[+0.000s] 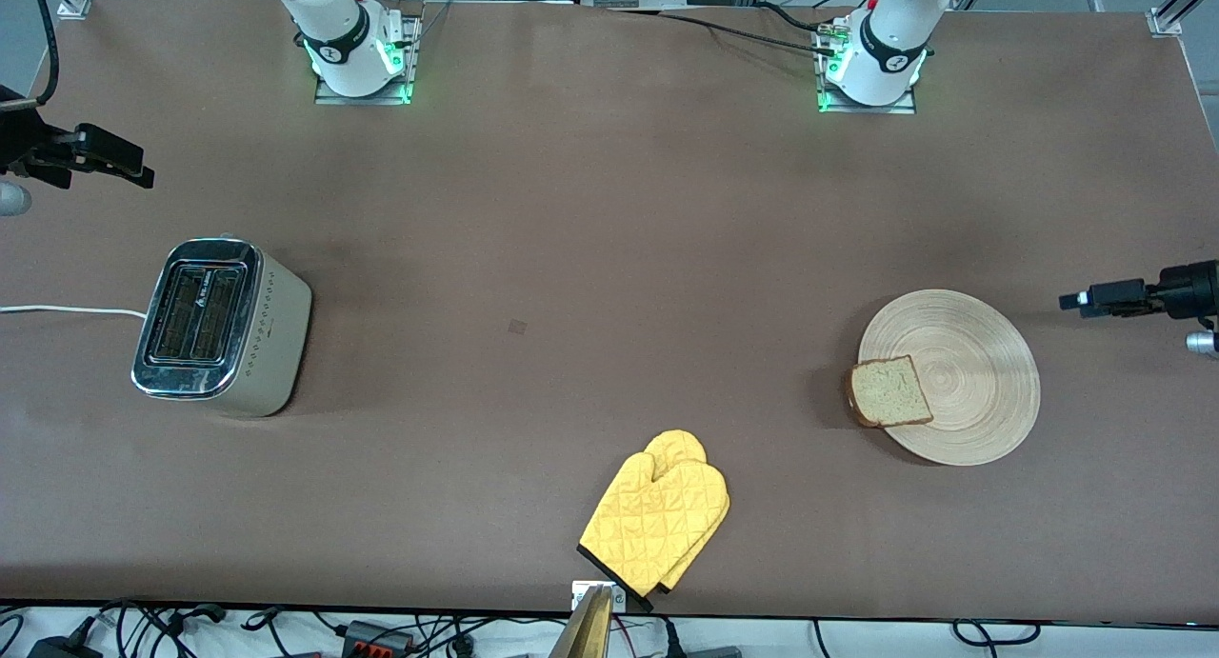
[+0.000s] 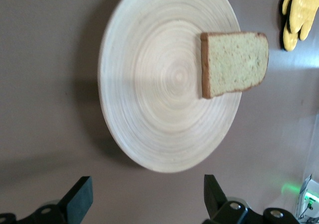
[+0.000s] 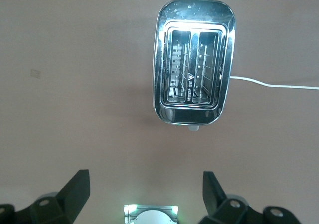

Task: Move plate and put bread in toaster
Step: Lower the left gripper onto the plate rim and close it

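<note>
The pale wooden plate (image 1: 962, 372) lies on the table toward the left arm's end. The bread (image 1: 890, 391) lies on the plate's rim and overhangs it on the side toward the toaster. The toaster (image 1: 224, 327) stands toward the right arm's end, both slots empty, white cord (image 1: 67, 309) trailing off the table end. My left gripper (image 1: 1076, 301) is open and empty in the air over the table just past the plate; its wrist view shows the plate (image 2: 159, 89) and bread (image 2: 233, 63) ahead of the gripper (image 2: 145, 196). My right gripper (image 1: 133, 168) is open and empty over the table's end, with the toaster (image 3: 193, 82) ahead of the gripper (image 3: 144, 191).
A yellow quilted oven mitt (image 1: 657, 510) lies near the table's front edge, midway between toaster and plate; it also shows in the left wrist view (image 2: 299, 15). The arm bases (image 1: 362, 53) (image 1: 871, 68) stand along the table's back edge.
</note>
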### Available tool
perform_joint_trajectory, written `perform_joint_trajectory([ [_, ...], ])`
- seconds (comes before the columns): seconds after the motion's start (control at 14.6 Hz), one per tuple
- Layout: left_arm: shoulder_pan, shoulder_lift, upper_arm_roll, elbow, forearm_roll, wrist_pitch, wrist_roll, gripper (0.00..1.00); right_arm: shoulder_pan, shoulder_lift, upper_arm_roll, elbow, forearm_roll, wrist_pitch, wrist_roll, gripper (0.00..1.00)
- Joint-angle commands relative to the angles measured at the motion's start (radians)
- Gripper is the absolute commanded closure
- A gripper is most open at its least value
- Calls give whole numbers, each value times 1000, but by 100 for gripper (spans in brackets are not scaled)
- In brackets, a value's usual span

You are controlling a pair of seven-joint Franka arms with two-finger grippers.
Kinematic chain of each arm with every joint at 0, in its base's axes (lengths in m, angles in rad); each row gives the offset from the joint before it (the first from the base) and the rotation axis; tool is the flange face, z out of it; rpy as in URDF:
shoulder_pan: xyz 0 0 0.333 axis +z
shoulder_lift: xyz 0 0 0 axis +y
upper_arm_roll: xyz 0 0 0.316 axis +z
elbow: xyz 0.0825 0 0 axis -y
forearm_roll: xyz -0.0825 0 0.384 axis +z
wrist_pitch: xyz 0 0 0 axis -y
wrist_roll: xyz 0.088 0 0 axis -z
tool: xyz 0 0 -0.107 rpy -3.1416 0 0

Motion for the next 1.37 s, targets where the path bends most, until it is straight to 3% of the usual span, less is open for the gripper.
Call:
perform_joint_trajectory([
  [0.0,26,114,-9,120,-81,-19,32,2,-8,-10,0,5,17,-21,-4,0],
  [0.27,38,191,-9,121,-193,-18,60,4,2,5,10,-5,19,3,12,0],
  [0.48,43,230,-9,121,-221,-16,61,17,19,11,10,-5,19,16,12,0],
  [0.69,41,285,-11,121,-242,-18,61,23,22,8,10,-5,27,8,13,0],
  [0.75,41,295,-11,119,-263,-19,63,28,20,5,10,-5,27,5,13,0],
  [0.89,40,299,-11,119,-254,-25,88,64,19,4,7,-5,27,5,15,0],
  [1.1,40,300,-11,119,-259,-27,144,96,22,7,9,-5,25,11,15,0],
  [1.3,41,300,-11,110,-261,-28,138,99,22,7,10,-5,27,13,15,0],
])
